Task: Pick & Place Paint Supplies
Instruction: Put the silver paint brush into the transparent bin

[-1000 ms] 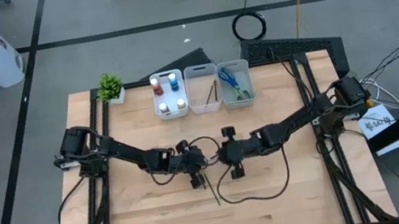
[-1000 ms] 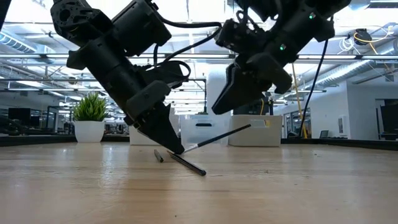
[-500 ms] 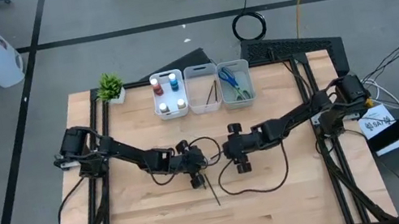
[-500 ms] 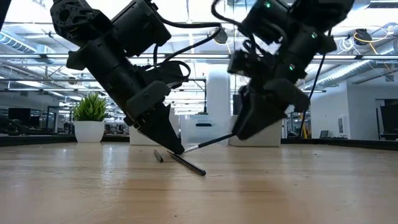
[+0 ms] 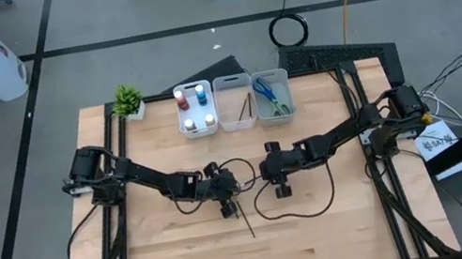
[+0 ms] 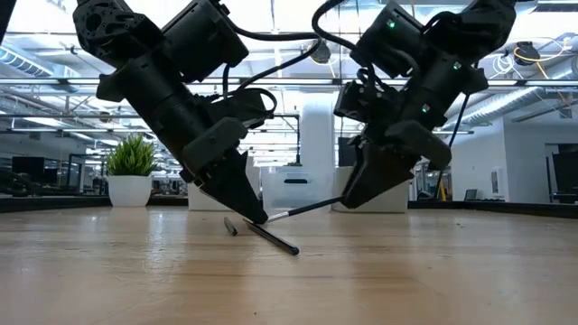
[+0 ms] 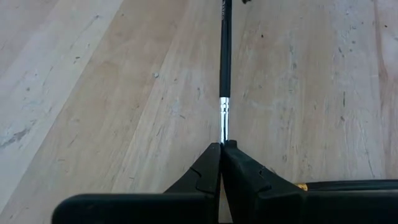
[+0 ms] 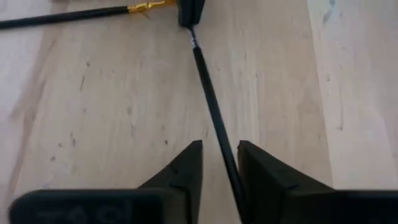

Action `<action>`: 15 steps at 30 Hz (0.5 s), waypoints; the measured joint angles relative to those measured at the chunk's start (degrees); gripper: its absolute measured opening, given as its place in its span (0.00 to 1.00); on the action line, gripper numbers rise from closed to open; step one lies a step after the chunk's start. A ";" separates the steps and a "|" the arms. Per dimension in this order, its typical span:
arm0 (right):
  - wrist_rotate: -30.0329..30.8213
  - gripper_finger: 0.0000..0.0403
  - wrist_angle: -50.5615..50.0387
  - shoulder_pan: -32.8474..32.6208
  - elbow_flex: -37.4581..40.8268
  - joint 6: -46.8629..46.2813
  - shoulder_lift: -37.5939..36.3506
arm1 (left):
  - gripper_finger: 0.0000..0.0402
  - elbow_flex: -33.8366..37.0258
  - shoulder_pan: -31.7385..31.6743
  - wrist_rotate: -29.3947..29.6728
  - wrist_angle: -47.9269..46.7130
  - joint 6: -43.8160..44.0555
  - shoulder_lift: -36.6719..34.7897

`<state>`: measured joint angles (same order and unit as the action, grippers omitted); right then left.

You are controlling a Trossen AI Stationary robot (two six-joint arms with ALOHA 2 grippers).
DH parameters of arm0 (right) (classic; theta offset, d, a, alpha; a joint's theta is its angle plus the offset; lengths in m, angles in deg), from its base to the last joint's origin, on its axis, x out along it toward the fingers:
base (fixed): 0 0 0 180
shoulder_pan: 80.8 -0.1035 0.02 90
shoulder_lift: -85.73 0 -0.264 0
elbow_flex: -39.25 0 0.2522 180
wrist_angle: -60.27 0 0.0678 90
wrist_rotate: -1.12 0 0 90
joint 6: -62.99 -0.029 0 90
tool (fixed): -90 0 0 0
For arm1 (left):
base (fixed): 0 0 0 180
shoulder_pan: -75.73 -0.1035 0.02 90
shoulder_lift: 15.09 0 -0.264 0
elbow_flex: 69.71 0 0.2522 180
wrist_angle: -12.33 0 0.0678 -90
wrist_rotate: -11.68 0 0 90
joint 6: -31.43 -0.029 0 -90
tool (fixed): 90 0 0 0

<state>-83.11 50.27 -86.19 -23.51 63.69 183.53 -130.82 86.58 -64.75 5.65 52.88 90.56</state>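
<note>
My left gripper (image 6: 257, 215) is down near the tabletop at the table's middle, shut on a thin black brush (image 6: 302, 207). The brush's handle (image 7: 224, 56) slants up toward my right gripper (image 6: 348, 199). That gripper is open, one finger on either side of the handle's free end (image 8: 219, 140); I see no closed pinch there. A second black brush (image 6: 275, 239) with a gold ferrule (image 8: 146, 7) lies flat on the wood just beside my left gripper's fingertips. My left gripper pinches the brush between its two fingertips (image 7: 211, 158), right at the silver ferrule (image 7: 224, 127). The fingers come slanting down from the table's left and lie along the brush. The handle runs on past them, tilted upward and clear of the wood.
Three whitish bins stand in a row at the far edge, holding paint bottles (image 5: 196, 109), brushes (image 5: 235, 102) and scissors (image 5: 272, 96). A small potted plant (image 5: 127, 100) is left of them. A black cable (image 5: 298, 213) loops in the air by the right arm.
My right gripper has come down and toward the table's right, from above the held brush's handle to its free end, and its fingers now flank that end. My left gripper and the brush's held end have stayed in place.
</note>
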 joint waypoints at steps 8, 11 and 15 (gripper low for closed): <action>-5.82 0.02 1.16 0.09 0.05 1.72 0.00 | 0.05 0.00 0.00 0.02 0.00 0.00 0.02; -5.62 0.01 1.28 -0.16 0.05 2.17 0.00 | 0.05 0.00 0.00 0.02 0.00 0.19 0.02; -5.04 0.01 2.04 -0.24 0.05 2.22 0.00 | 0.05 0.02 0.00 0.04 0.33 -1.12 -0.19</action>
<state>-88.15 52.30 -86.42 -23.46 65.91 183.53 -130.80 86.58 -64.71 5.98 51.76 90.37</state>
